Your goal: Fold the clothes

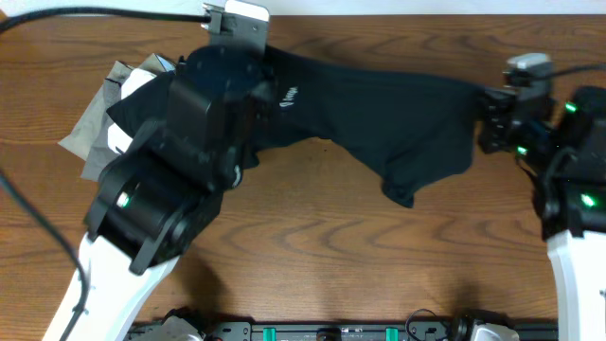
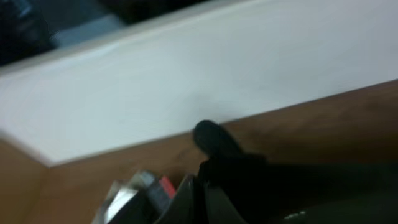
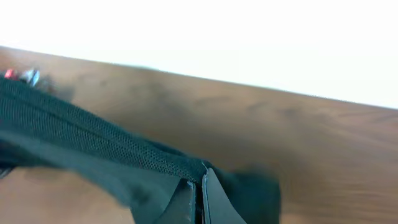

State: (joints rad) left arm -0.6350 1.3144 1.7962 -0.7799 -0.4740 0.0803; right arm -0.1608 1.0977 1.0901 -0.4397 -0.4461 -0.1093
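Note:
The clothes are a black shirt (image 1: 398, 123) hanging stretched across the back of the wooden table (image 1: 331, 246), with its small white logo (image 1: 289, 98) facing up near the left arm. My left gripper (image 2: 202, 200) is shut on the shirt's left part, and black fabric (image 2: 286, 186) bunches beside its fingers. The overhead view hides those fingers under the left arm. At the right, my right gripper (image 1: 485, 100) is shut on the shirt's edge. In the right wrist view the mesh fabric (image 3: 93, 137) runs left from the closed fingertips (image 3: 200, 186).
A crumpled grey cloth (image 1: 95, 123) lies at the back left, partly under the left arm. Black cables (image 1: 57, 19) run along the back left corner. A dark rail (image 1: 331, 332) lines the table's front edge. A white surface (image 2: 217, 68) borders the table's far edge.

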